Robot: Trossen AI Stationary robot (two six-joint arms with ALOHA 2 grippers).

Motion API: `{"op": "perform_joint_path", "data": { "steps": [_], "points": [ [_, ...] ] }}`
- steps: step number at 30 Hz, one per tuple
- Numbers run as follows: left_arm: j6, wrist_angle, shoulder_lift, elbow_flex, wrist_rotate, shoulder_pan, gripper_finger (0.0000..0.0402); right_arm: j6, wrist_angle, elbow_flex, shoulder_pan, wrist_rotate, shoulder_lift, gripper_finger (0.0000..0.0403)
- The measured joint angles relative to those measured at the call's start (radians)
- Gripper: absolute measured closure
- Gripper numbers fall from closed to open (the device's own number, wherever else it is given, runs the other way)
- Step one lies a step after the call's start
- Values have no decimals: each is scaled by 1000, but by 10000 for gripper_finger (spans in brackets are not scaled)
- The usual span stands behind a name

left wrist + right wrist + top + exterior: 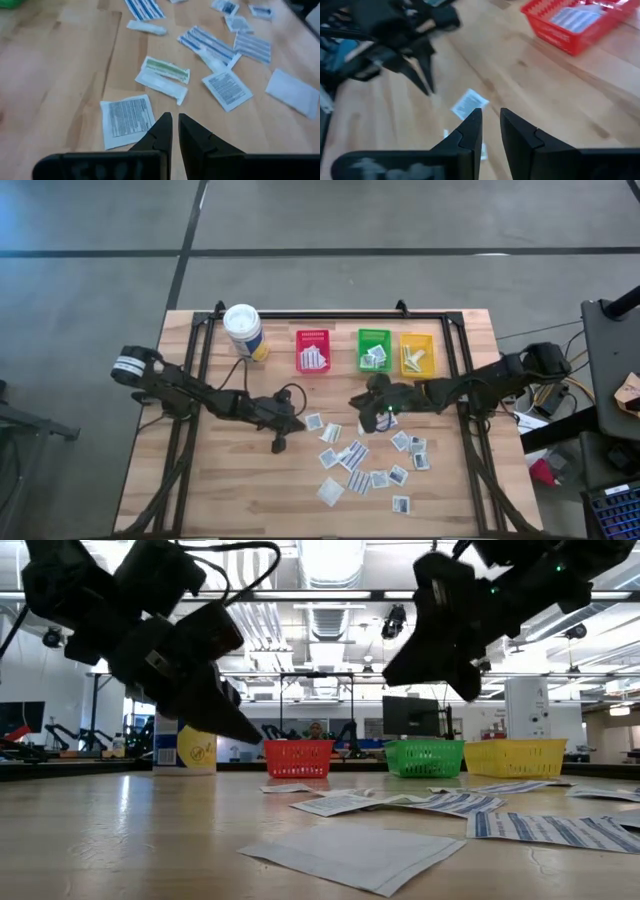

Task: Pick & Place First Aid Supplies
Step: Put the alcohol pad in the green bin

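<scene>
Table [200, 490]: pale wood planks on a dark frame, standing on a grey concrete floor with dark seams.
Room: the low view looks across the boards to a bright hall with ceiling strip lights, monitors and more benches; the high view shows none of this.
Left gripper [277, 445]: reaches in from the left edge and hangs above bare wood just left of the packets; in its own wrist view the fingers [162, 131] stand nearly together with a thin slit between, nothing in them.
Canister [243, 330]: white with a yellow label, upright at the back left.
Red bin [313, 351]: back row, white packets inside.
First aid supplies [352, 455]: small flat white packets, some blue-striped, scattered over the middle and right of the table, a few overlapping; the left wrist view shows printed text and one green-striped packet [166, 70], too small to read from above.
Green bin [374, 349]: middle of the row, holds packets.
Right gripper [368, 412]: above the top of the scatter, in front of the green bin; fingers [471, 127] narrowly apart, empty. Its wrist view also catches the left arm farther off.
Yellow bin [417, 353]: right end of the row.
</scene>
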Motion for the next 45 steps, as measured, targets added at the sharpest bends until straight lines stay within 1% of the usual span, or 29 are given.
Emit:
{"op": "perform_joint_path", "data": {
  "steps": [4, 10, 16, 23, 26, 28, 33, 39, 45],
  "points": [
    [36, 0, 42, 20, 1, 0, 372, 1, 80, 0, 39, 5, 26, 339],
    [49, 2, 63, 45, 0, 0, 372, 1, 185, 1, 87, 6, 89, 338],
    [61, 3, 123, 68, -10, 0, 372, 0, 234, 27, 107, 6, 179, 337],
    [56, 3, 190, 85, -15, 0, 372, -18, 235, 116, 106, 6, 291, 337],
    [55, 6, 206, 87, -48, 0, 372, -23, 239, 148, 104, 6, 325, 337],
    [43, 15, 212, 87, -56, 0, 372, -23, 227, 150, 101, 11, 331, 337],
    [28, 23, 220, 81, -61, 0, 372, 8, 230, 164, 82, 83, 355, 337],
    [16, 27, 254, 80, -66, 1, 372, 32, 228, 164, 32, 84, 389, 337],
    [-8, 22, 274, 79, -65, 2, 372, 52, 231, 190, 3, 67, 455, 337]
  ]
}}
